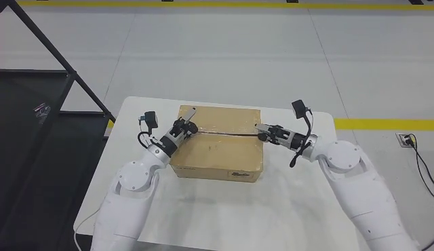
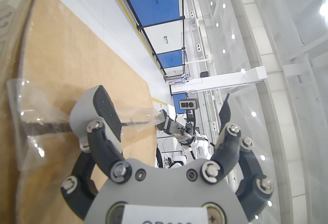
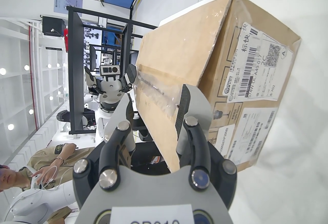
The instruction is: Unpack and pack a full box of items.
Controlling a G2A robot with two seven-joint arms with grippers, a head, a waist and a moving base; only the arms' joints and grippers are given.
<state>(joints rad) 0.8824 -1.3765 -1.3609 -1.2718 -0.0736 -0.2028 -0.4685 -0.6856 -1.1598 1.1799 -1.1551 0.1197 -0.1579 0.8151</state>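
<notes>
A brown cardboard box (image 1: pixel 217 152) sits in the middle of the white desk (image 1: pixel 285 203). The box is closed. Its two top flaps meet in a line that runs from 9 o'clock to 3 o'clock. Clear tape (image 2: pixel 30 112) lies along that line and folds down over both ends of the box.

The left end effector (image 1: pixel 184 125) is at the 9 o'clock end of the taped line. Its fingers are spread wide. One finger pad (image 2: pixel 105 107) rests on the top of the box, right where the tape is. The other finger sticks out in the air and touches nothing. It is not holding anything.

The right end effector (image 1: pixel 263 130) is at the 3 o'clock end of the same line. Its fingers are apart too, and the top edge of the box sits between them. One finger (image 3: pixel 184 102) is right at the taped edge, by the side of the box. The other finger is up over the top flap. I cannot tell if they squeeze the box, but there is a gap between them.

The side of the box next to the right end effector has white labels (image 3: pixel 256 68) stuck on it. One more small label is on the 6 o'clock side.

The two end effectors face each other across the top of the box.
</notes>
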